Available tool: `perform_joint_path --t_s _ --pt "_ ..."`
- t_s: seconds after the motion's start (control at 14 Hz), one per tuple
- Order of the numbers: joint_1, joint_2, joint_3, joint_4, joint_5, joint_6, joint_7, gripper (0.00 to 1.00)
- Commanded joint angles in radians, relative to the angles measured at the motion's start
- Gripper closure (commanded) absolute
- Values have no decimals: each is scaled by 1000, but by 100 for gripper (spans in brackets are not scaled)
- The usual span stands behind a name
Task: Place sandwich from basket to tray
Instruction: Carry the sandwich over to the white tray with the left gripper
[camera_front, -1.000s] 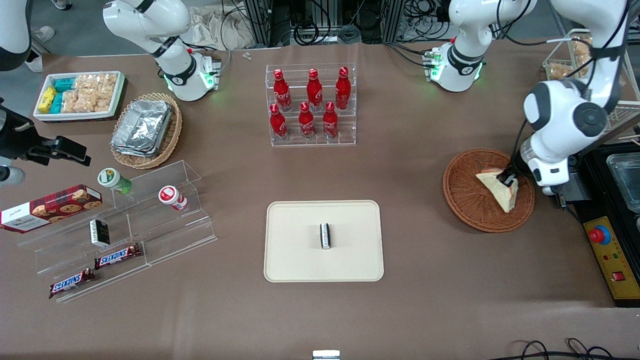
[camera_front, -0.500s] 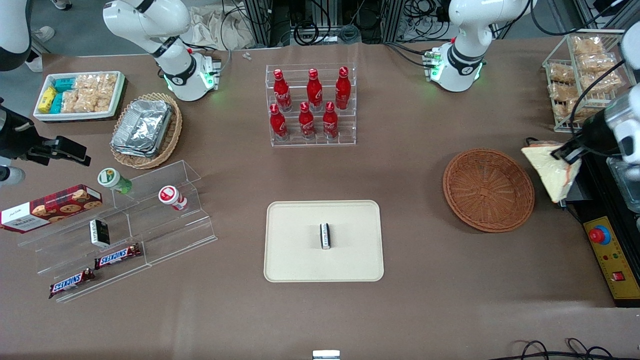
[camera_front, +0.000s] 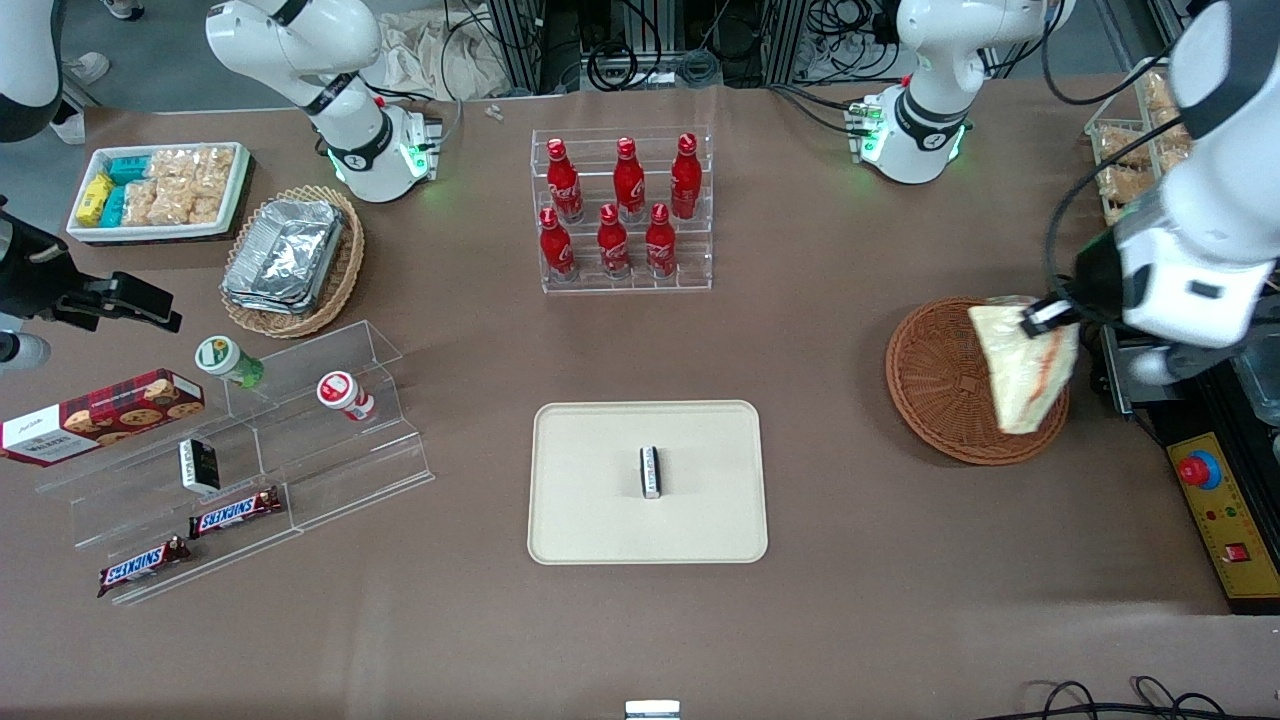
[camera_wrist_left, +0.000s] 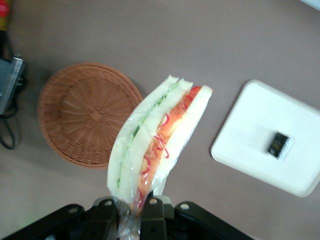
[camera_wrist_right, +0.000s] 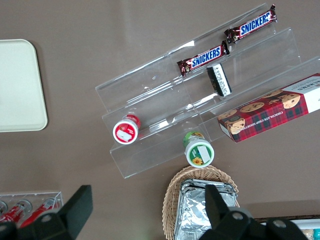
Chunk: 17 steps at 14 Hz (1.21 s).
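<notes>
My left gripper (camera_front: 1040, 318) is shut on the sandwich (camera_front: 1022, 365), a plastic-wrapped white wedge with red and green filling, and holds it in the air above the edge of the reddish-brown wicker basket (camera_front: 940, 385). In the left wrist view the sandwich (camera_wrist_left: 157, 132) hangs from the gripper (camera_wrist_left: 134, 212), with the empty basket (camera_wrist_left: 80, 112) below it. The cream tray (camera_front: 590, 500) lies toward the table's middle with a small dark packet (camera_front: 651, 471) on it. It also shows in the left wrist view (camera_wrist_left: 245, 135).
A clear rack of red bottles (camera_front: 622, 212) stands farther from the front camera than the tray. A yellow control panel with a red button (camera_front: 1215, 500) sits beside the basket at the working arm's end. A wire rack of snack bags (camera_front: 1125, 150) stands there too.
The gripper lifted the sandwich out of the basket and now holds it high above the basket's rim.
</notes>
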Motion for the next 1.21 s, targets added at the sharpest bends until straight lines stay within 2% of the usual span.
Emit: perform_joint_path --t_s 0.0,0.21,0.43,0.86,1.0,1.14 --pt "-39 114 -109 87 82 -17 1 100" --pt "-148 222 -112 91 119 55 -63 100" --pt "-223 338 -112 93 228 69 -179 100" --pt "-299 504 -111 96 310 237 -281 100" --pt "-320 548 -111 94 360 272 -327 100" --pt "-328 584 -109 96 374 341 -349 100"
